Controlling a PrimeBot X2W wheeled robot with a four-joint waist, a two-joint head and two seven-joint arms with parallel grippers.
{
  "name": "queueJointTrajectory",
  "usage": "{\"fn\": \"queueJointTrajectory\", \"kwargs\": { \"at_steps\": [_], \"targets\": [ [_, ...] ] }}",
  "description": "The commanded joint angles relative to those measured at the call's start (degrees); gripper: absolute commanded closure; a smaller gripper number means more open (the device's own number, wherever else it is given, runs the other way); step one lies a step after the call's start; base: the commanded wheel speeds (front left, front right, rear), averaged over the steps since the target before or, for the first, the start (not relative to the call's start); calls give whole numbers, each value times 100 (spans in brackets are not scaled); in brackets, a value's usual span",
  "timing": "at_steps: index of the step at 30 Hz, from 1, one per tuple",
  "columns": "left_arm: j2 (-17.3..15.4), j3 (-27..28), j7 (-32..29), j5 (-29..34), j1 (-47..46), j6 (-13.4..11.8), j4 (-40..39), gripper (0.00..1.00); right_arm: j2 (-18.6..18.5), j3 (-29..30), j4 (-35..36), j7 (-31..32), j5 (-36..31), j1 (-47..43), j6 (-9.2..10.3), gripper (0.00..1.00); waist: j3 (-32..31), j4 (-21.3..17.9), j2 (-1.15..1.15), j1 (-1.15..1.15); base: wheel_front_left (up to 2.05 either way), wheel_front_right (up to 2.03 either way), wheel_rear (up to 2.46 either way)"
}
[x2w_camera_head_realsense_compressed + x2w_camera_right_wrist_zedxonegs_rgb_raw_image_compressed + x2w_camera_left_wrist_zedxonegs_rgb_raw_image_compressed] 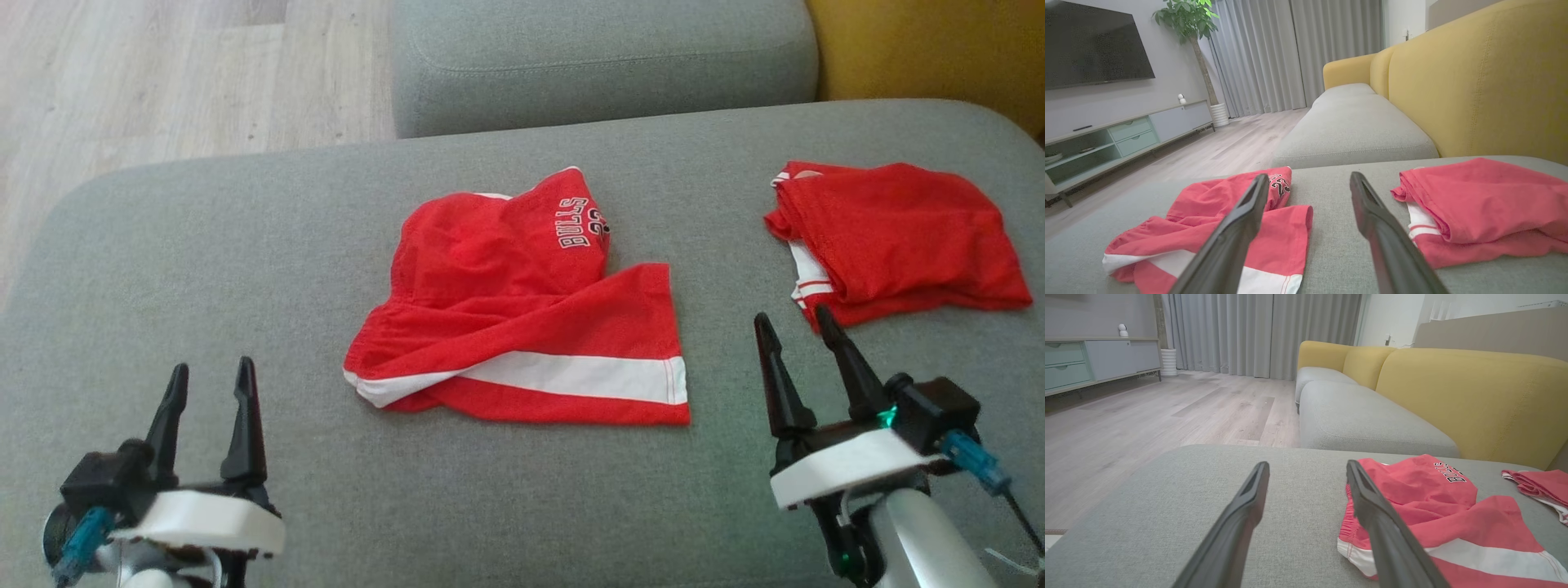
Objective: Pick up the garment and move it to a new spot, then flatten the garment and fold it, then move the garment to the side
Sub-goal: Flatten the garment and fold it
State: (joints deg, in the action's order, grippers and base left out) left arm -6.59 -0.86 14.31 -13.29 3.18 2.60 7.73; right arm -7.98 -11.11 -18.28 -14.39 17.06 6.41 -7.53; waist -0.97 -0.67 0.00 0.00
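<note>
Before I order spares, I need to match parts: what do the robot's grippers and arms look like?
Both the left gripper and right gripper have two long, tapering black fingers on a black base above a white wrist collar. A teal-blue plug sits at each wrist; the right one shows a green light and a silver forearm.

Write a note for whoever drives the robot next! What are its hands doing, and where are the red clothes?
Left gripper: open, empty, over the grey cushion, left of the rumpled red shorts.
Right gripper: open, empty, between the shorts and the folded red garment.
Done: one garment looks folded, lying at the right side of the cushion.
Left: the shorts lie mid-cushion, not yet picked up, moved, flattened, folded or set aside.
</note>
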Motion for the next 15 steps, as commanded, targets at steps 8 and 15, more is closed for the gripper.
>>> {"fn": "queueJointTrajectory", "kwargs": {
  "at_steps": [8,15],
  "targets": [
    [57,266,69,0,-229,157,-48,0,-36,-179,-175,-25,75,218,4,0,33,83,0,0,0,0,0],
    [-371,-112,-1284,-648,-800,442,475,0,-71,-544,-528,732,412,476,4,0,185,155,0,0,0,0,0]
  ]
}}
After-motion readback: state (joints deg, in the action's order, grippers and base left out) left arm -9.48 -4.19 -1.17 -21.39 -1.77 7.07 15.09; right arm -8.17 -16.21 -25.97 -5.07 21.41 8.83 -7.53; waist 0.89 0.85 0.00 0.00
